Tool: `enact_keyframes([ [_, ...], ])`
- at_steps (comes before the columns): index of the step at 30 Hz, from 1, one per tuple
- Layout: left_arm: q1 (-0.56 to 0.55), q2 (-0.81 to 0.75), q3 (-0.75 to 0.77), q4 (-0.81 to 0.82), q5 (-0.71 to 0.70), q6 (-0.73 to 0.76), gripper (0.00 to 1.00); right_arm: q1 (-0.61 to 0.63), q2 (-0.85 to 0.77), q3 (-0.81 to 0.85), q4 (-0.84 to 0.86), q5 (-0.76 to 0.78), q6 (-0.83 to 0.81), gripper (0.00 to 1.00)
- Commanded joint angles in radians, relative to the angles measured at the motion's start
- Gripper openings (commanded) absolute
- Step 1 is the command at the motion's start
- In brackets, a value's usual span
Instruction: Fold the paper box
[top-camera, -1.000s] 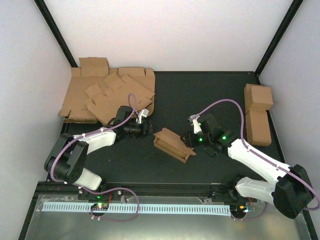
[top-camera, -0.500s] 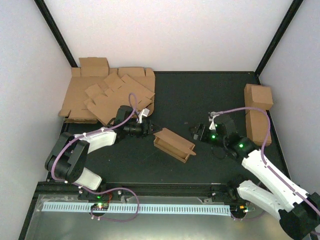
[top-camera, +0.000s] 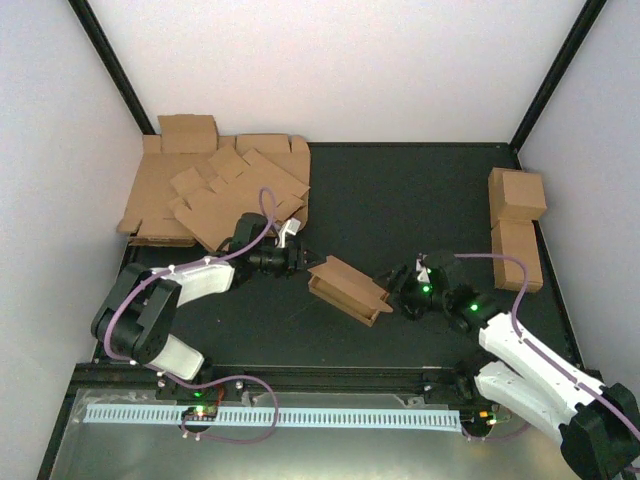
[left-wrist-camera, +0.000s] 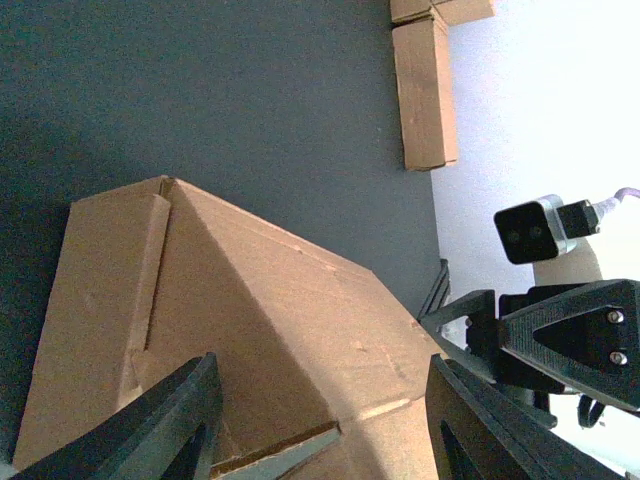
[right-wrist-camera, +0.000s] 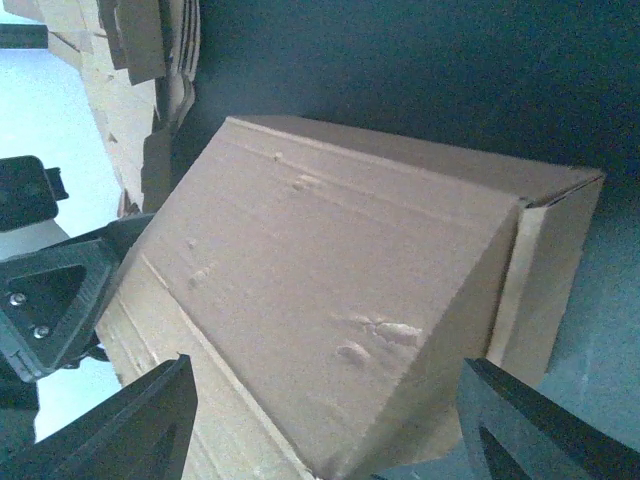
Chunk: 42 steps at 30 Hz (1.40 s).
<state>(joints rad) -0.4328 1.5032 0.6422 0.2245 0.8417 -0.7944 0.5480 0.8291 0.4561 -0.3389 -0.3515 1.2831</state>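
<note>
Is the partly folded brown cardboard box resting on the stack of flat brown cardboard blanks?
No, the partly folded brown cardboard box lies on the black table, apart from the stack of flat brown blanks.

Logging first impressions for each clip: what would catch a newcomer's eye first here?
A partly folded paper box lies mid-table, with the left fingers and right fingers open at its opposite ends. A messy stack of flat blanks fills the far left corner, and two finished cartons sit along the right edge.
</note>
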Motion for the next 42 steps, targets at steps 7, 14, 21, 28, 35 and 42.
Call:
enact_keyframes([
  [7,-0.027,0.024,-0.027,0.092,0.02,-0.045,0.58,-0.005,-0.001,-0.06,0.151,-0.116,0.145,0.72],
  [14,-0.045,0.026,-0.032,0.108,0.018,-0.061,0.58,-0.005,0.019,-0.076,0.182,-0.119,0.139,0.63],
  [21,-0.046,0.013,-0.018,-0.018,-0.006,0.056,0.53,-0.004,0.019,-0.075,0.117,-0.081,0.045,0.5],
  [28,-0.047,-0.031,0.022,-0.233,-0.051,0.252,0.54,-0.005,0.017,-0.106,0.08,-0.073,0.001,0.39],
  [35,-0.047,-0.043,0.015,-0.243,-0.057,0.268,0.53,-0.005,0.03,-0.141,0.148,-0.126,0.05,0.36],
  [42,-0.056,-0.044,0.01,-0.203,-0.057,0.225,0.52,-0.005,0.025,-0.079,0.121,-0.151,0.088,0.5],
])
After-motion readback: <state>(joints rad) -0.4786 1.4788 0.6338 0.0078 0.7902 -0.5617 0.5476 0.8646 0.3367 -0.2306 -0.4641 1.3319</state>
